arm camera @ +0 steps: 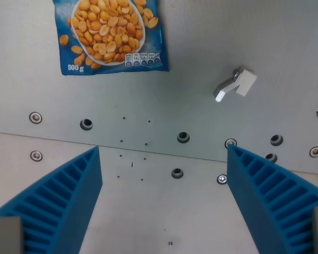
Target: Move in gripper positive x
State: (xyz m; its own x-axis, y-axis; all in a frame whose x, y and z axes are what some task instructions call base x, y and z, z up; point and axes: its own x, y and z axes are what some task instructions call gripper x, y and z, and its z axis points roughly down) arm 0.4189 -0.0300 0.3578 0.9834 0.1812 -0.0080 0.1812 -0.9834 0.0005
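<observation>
A: Where is the gripper (164, 153) pointing?

B: Straight down at a grey metal plate (201, 53). The camera looks along it, so the two blue ribbed fingers (58, 201) rise from the lower corners of the frame, one at lower left, the other at lower right.

A: How wide is it?

B: Wide apart. The tips sit near the middle height of the frame with a broad stretch of bare plate between them, and nothing is held.

A: What lies on the plate?

B: A blue peanut bag (112, 34) in the upper left, cut off by the top edge, marked 500 g. A small white bracket (236, 83) sits in the upper right, well apart from the bag. Neither touches the fingers.

A: Anything under the tips?

B: A seam (148, 151) between two panels runs across the frame, tilting slightly down to the right, and both fingertips end just about on it. Screws and holes (183, 137) dot the plate along that line, with a few tiny dark specks around the centre.
</observation>
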